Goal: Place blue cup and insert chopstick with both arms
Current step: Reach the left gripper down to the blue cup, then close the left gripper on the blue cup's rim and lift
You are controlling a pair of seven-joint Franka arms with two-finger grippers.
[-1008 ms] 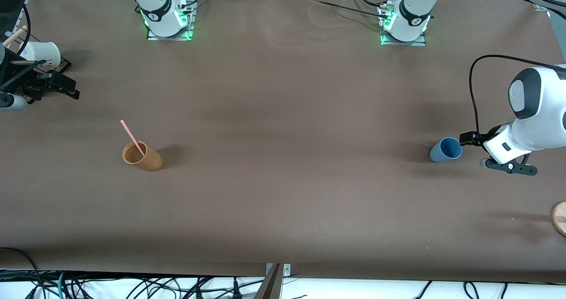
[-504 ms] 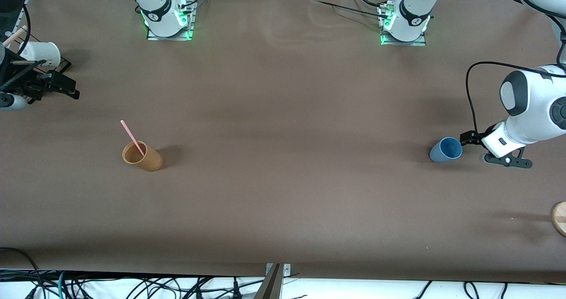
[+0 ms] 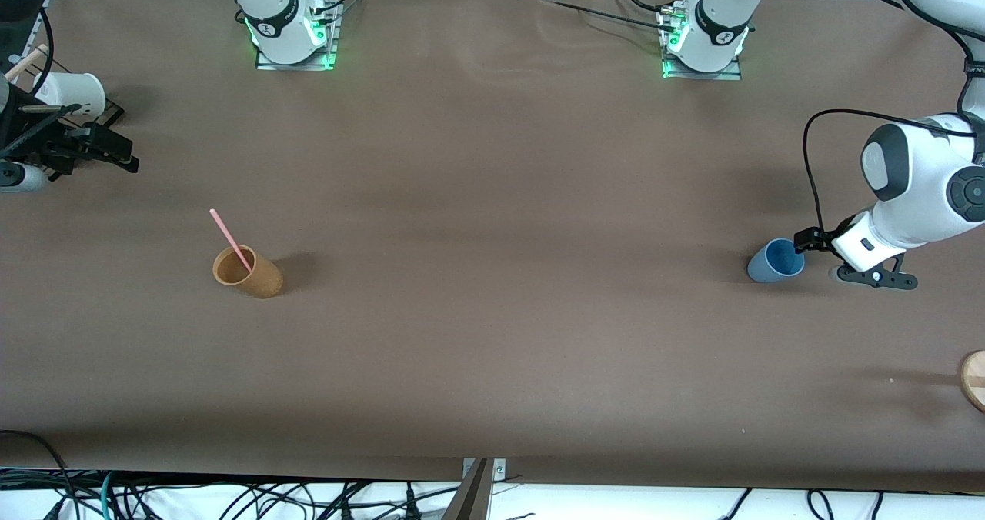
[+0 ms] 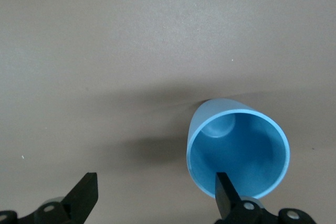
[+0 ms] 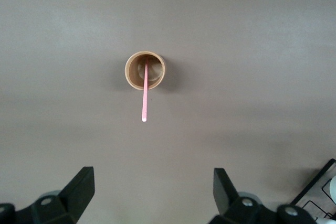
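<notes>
The blue cup (image 3: 776, 261) stands mouth up on the table near the left arm's end. My left gripper (image 3: 809, 240) is low beside it and open. In the left wrist view the cup (image 4: 237, 153) lies off to one side of the gripper (image 4: 156, 198), and one fingertip (image 4: 226, 192) overlaps its rim. The pink chopstick (image 3: 230, 239) leans in the tan cup (image 3: 248, 272) toward the right arm's end. My right gripper (image 3: 115, 155) waits open and empty at that end. From above it sees the tan cup (image 5: 145, 70) and the chopstick (image 5: 144, 98).
A white cup (image 3: 73, 93) on a black rack and a pale wooden stick (image 3: 27, 62) sit by the right gripper. A round wooden piece (image 3: 973, 379) lies at the table's edge at the left arm's end.
The left arm's wrist has swung and drawn its gripper slightly closer to the blue cup. The cup, the chopstick and the right arm have not moved.
</notes>
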